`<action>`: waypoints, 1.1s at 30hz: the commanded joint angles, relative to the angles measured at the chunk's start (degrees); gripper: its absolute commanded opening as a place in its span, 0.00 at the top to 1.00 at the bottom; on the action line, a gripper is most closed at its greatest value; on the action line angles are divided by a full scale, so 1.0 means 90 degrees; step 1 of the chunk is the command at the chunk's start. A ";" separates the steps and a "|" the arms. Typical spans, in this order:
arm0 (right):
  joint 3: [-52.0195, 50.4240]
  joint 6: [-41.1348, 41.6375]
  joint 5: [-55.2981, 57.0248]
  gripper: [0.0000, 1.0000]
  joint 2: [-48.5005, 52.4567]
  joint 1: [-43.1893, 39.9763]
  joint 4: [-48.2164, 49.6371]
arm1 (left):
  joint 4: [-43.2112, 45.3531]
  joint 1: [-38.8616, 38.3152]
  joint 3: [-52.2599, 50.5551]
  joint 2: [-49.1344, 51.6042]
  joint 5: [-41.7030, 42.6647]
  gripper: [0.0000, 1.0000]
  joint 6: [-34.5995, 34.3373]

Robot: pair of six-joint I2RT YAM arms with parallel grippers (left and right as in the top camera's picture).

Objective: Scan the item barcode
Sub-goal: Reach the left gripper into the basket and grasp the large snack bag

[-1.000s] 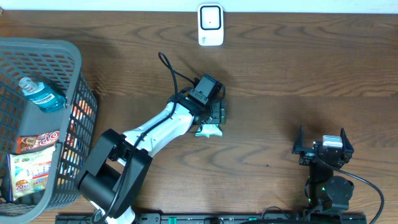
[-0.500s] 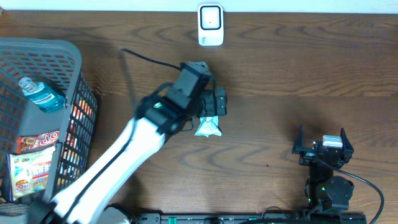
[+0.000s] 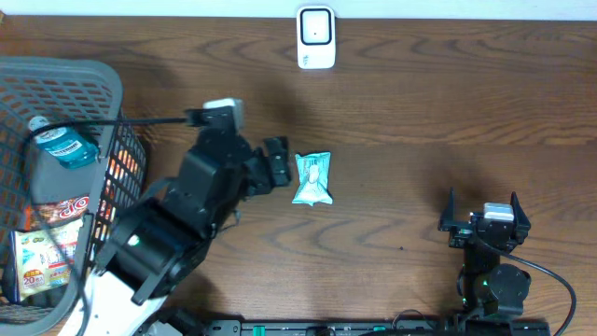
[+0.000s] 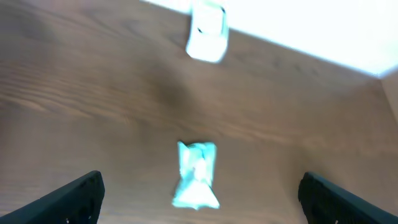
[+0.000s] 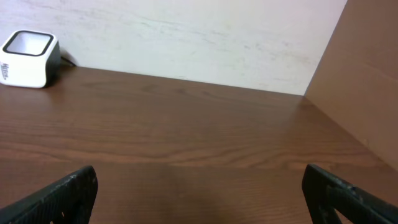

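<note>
- A second ago the left gripper (image 3: 278,165) sat over the small pale green and white foil packet (image 3: 312,178). Now it has pulled back to the left and stands just beside the packet, not touching it, with its jaws spread wide and nothing in them.
- The packet lies flat and fully uncovered on the brown wooden worktop (image 3: 420,112), in almost the same spot as before, well short of the white box-shaped barcode scanner (image 3: 316,37) at the far edge.
- The right gripper (image 3: 483,213) has not moved: it is parked at the near right, released and empty.
- Only the overhead view shows the grey plastic mesh basket (image 3: 112,89) at the left, holding a clear bottle of blue liquid (image 3: 63,145) and printed packs.
- The left wrist view, blurred, shows the packet (image 4: 196,174) low between its dark fingertips (image 4: 78,196), the scanner (image 4: 206,38) beyond it.
- The right wrist view shows the scanner (image 5: 28,59) at far left against a pale wall; the packet is out of its frame.
</note>
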 commanded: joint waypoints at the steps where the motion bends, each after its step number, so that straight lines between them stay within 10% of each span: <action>1: -0.0005 -0.0044 0.0049 0.01 -0.0029 -0.0027 -0.0022 | -0.0024 0.0449 0.0141 -0.0362 -0.0724 0.02 0.0299; 13: -0.0005 -0.0044 0.0046 0.01 -0.0029 -0.0027 -0.0022 | -0.1066 0.3240 0.1855 -0.0588 -0.1525 0.01 0.1151; 19: -0.0005 -0.0044 0.0049 0.01 -0.0029 -0.0027 -0.0022 | -0.2093 0.5486 0.1831 -0.0316 -0.1452 0.01 -0.0007; 33: -0.0005 -0.0044 0.0049 0.01 -0.0029 -0.0027 -0.0022 | -0.3390 0.9326 0.1200 0.2346 0.1455 0.01 -0.1005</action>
